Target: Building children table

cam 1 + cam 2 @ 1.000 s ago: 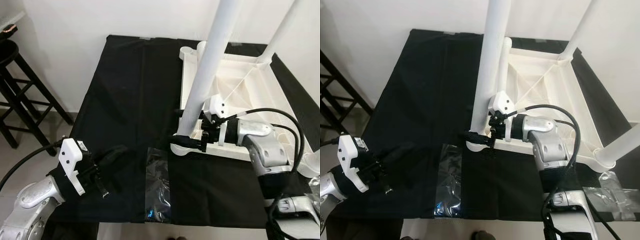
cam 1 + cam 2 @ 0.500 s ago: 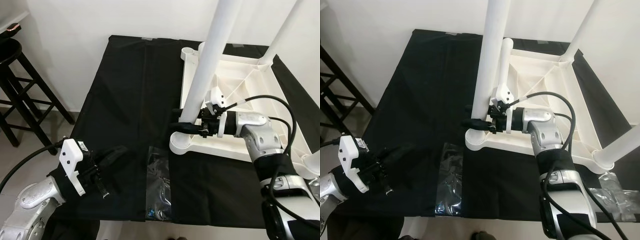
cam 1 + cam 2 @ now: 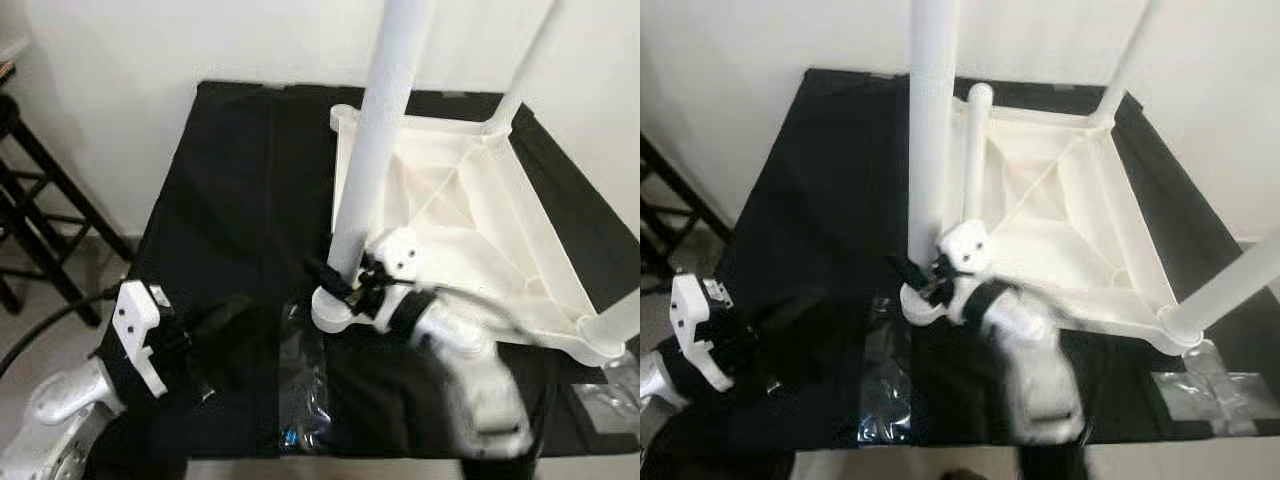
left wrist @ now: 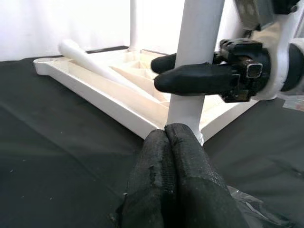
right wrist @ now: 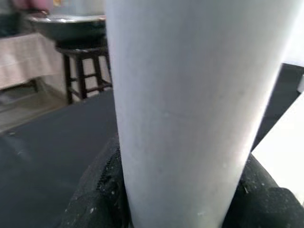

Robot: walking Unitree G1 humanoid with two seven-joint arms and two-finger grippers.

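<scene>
Three legs standing, one still lying loose

The upturned tabletop [image 3: 470,215] is lying on the black-draped table [image 3: 230,180]; right gripper [image 4: 190,78] is clamping the near-left leg [image 3: 375,140], left gripper [image 4: 173,156] is idling with jaws together, fourth leg [image 3: 975,150] unfitted

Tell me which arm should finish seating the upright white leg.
Right: its end effector already clamps the white cylindrical table leg near the socket. The left end effector is shut, off the leg.
</scene>
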